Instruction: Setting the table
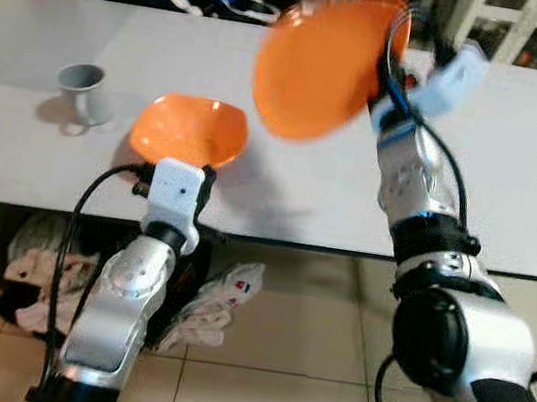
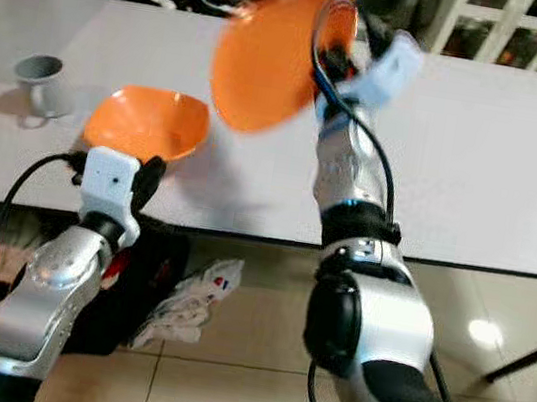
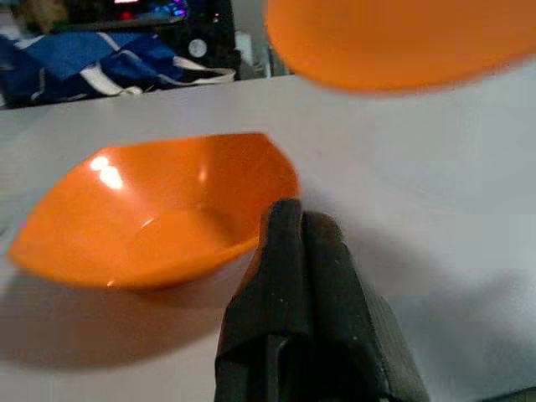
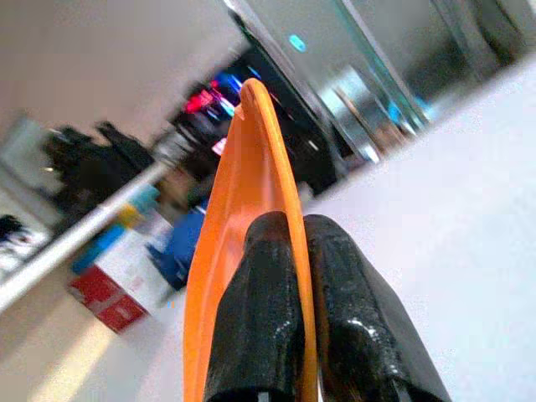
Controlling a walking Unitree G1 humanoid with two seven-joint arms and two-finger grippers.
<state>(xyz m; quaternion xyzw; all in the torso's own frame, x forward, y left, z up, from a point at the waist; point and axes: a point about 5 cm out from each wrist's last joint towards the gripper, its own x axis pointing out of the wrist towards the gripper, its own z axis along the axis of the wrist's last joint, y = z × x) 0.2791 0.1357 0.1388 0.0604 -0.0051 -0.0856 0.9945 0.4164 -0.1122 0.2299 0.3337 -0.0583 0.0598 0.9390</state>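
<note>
From the head camera I see my right gripper (image 1: 390, 52) raised over the white table (image 1: 516, 167), holding an orange plate (image 1: 319, 67) tilted on edge, with an orange bowl (image 1: 190, 129) on the table at its 8 o'clock and a grey cup (image 1: 85, 90) at the bowl's 9 o'clock. My left wrist view shows the left gripper (image 3: 293, 243) with fingers pressed together on nothing, just beside the bowl's rim. My right wrist view shows both fingers (image 4: 264, 301) clamped on the plate's rim.

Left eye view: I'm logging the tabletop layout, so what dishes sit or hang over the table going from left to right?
Grey mug → orange bowl on the table → orange plate, held up off the table by the right hand.
</note>
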